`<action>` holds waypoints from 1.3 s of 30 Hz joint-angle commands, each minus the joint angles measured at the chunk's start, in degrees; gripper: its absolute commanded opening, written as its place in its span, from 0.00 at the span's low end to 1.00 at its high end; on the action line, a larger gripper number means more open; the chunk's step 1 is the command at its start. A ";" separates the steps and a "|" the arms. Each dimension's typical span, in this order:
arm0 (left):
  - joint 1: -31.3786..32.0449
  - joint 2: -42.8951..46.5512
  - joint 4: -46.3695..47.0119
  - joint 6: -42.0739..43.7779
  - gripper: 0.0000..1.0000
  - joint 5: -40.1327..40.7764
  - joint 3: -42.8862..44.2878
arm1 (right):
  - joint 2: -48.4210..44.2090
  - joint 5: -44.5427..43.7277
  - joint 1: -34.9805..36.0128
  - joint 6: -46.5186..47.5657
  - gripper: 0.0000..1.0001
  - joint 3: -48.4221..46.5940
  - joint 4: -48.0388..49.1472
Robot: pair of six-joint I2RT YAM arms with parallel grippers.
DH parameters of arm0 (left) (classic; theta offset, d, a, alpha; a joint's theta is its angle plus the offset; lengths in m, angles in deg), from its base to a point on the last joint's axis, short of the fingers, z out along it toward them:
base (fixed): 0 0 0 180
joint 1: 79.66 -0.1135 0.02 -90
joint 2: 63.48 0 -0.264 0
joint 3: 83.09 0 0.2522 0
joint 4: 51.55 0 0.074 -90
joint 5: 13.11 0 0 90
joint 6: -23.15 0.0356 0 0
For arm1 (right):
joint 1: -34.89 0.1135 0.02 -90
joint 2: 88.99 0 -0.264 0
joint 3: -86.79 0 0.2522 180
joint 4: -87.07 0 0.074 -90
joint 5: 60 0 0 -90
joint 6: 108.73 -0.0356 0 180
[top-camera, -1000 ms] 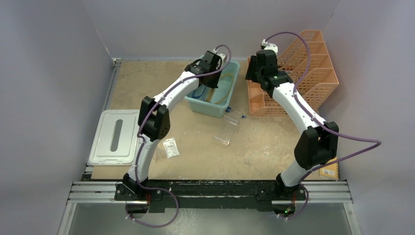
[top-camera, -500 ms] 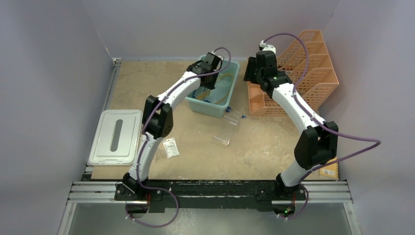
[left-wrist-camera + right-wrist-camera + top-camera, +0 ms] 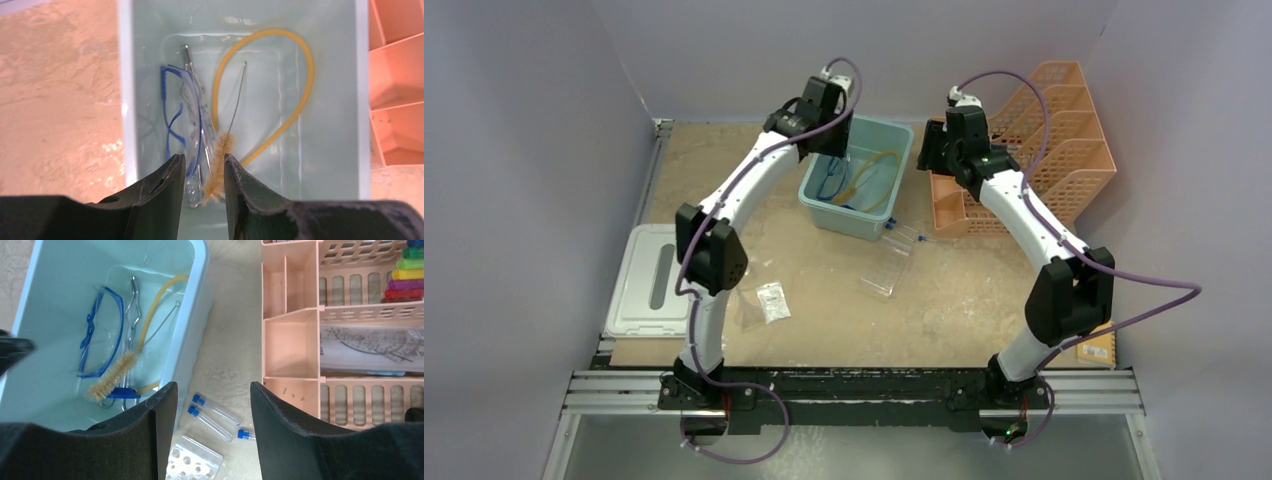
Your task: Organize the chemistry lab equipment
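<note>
Three pale grey walls (image 3: 854,50) enclose a mottled tan tabletop (image 3: 984,300).

Plain lilac-grey walls (image 3: 524,150), mottled tan tabletop (image 3: 984,300), aluminium rail (image 3: 614,392) along near edge, soft even light

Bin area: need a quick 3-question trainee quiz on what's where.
1. True or false: the brush lies in the bin.
2. Where are the capped tubes? A in the bin; B on the table beside the bin; C in the tray.
3. What colour is the frame of the goggles?
Key: 1 true; 2 B; 3 blue.
</note>
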 commanded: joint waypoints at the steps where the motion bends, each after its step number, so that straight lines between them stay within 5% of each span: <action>1: -3.78 10.96 0.83 -5.68 0.42 0.38 -5.43 | 0.08 0.67 -0.17 1.25 0.58 -1.07 -2.08; 9: -11.16 25.26 -5.46 -16.68 0.55 9.46 -25.26 | -3.73 3.59 0.30 2.22 0.64 -0.29 -3.51; 16: -12.81 36.55 -10.32 -17.44 0.84 16.51 -45.54 | -4.23 4.51 1.14 0.78 0.73 0.15 -3.84; 25: -18.79 41.61 -6.04 -19.40 0.85 8.45 -58.66 | -3.60 6.06 1.98 -0.94 0.76 0.17 -3.90; 33: -24.06 36.77 -1.60 -21.11 0.84 -0.47 -64.70 | -4.87 3.31 2.56 -2.02 0.75 0.91 -4.18; 39: -24.60 35.41 -2.06 -20.07 0.66 0.20 -63.63 | -4.77 2.84 2.54 -2.54 0.74 1.19 -4.10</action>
